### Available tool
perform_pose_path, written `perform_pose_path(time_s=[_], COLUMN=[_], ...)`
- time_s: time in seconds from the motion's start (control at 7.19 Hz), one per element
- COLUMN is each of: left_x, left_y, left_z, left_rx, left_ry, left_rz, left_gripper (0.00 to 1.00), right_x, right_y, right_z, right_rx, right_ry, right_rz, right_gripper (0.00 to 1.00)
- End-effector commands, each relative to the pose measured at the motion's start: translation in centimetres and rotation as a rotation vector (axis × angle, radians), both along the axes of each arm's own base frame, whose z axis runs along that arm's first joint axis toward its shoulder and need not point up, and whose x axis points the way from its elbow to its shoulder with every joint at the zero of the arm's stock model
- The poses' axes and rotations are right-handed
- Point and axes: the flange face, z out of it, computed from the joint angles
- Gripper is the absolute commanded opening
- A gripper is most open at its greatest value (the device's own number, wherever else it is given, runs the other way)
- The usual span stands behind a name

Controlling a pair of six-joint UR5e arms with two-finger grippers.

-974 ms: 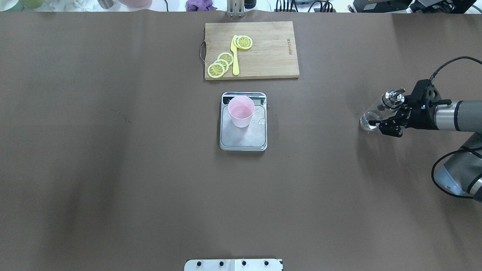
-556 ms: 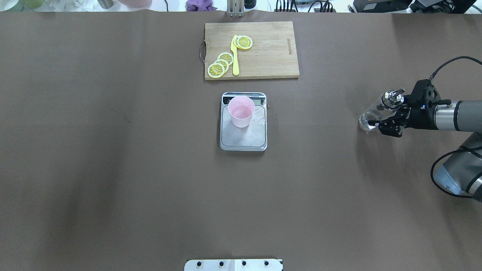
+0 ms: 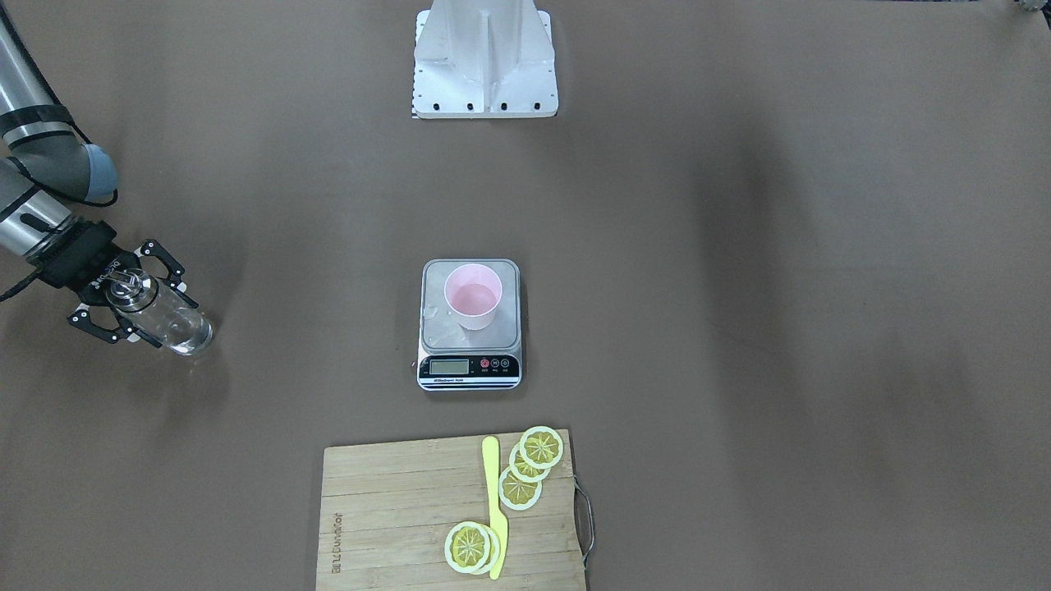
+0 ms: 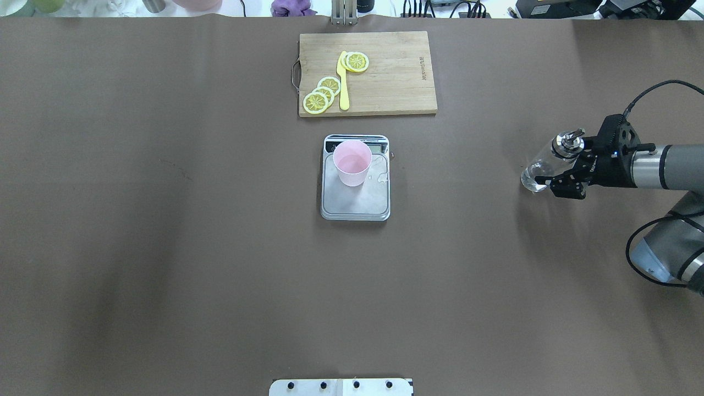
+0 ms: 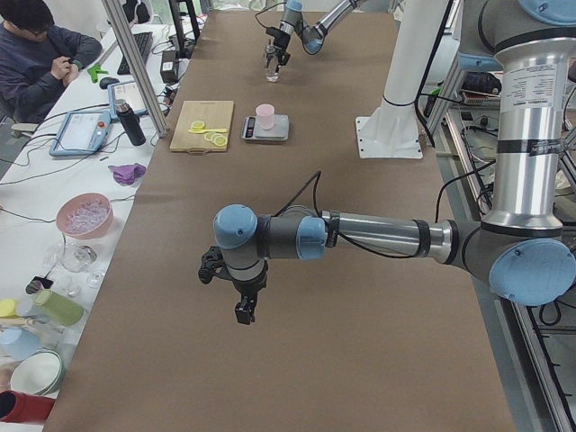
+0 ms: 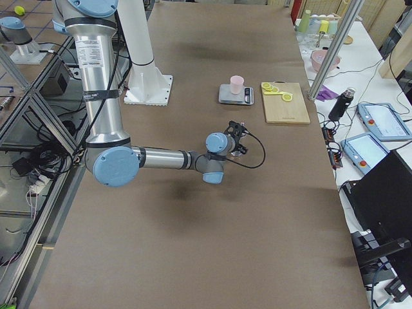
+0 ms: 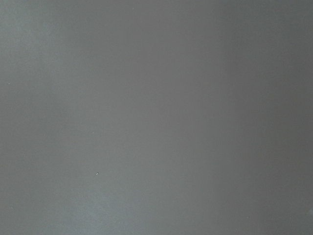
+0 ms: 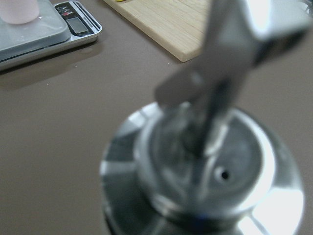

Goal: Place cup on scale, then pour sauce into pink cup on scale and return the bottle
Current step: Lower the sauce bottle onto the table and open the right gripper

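1. The white robot base mount [image 4: 341, 386] sits at the middle of the near edge of the bench.
2. The left gripper [image 5: 242, 311] hangs over the left end of the bench with its fingers pointing down. Its opening cannot be determined.
3. The right gripper [image 3: 156, 318] is near the right edge, at mid-depth. Its fingers are opening around the glass dispenser bottle [image 4: 542, 165], metal spout uppermost. Clear sauce [image 3: 187, 335] fills the bottle's lower part. Whether the base touches the bench cannot be determined.
4. The kitchen scale [image 4: 355, 204] lies at the bench centre with its display toward the far edge. The pink cup [image 4: 352, 162] stands upright on the platform's display end, with a wet patch [image 4: 381, 177] beside it.
5. The wooden cutting board [image 4: 396, 82] lies at the middle of the far edge. It carries lemon slices [image 4: 316, 102] and a yellow knife [image 4: 344, 82].
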Motion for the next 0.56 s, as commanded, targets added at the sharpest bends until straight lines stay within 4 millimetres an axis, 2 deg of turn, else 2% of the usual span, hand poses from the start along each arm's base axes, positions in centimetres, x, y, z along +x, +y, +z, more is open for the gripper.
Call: perform_pose_path(time_s=[0.0,0.42], left_x=[0.0,0.0], left_y=[-0.01,-0.04], left_z=[-0.1,-0.4], left_rx=[0.002,0.008], left_ry=[0.0,0.0], left_rz=[0.0,0.0], left_gripper=[0.98,0.98], right_x=[-0.04,0.44], right_y=[-0.07,0.01], right_z=[-0.09,0.24], right_rx=[-0.003,-0.011], right_ry=[-0.003,-0.001], right_rz=[0.001,0.008], right_gripper=[1.0,1.0])
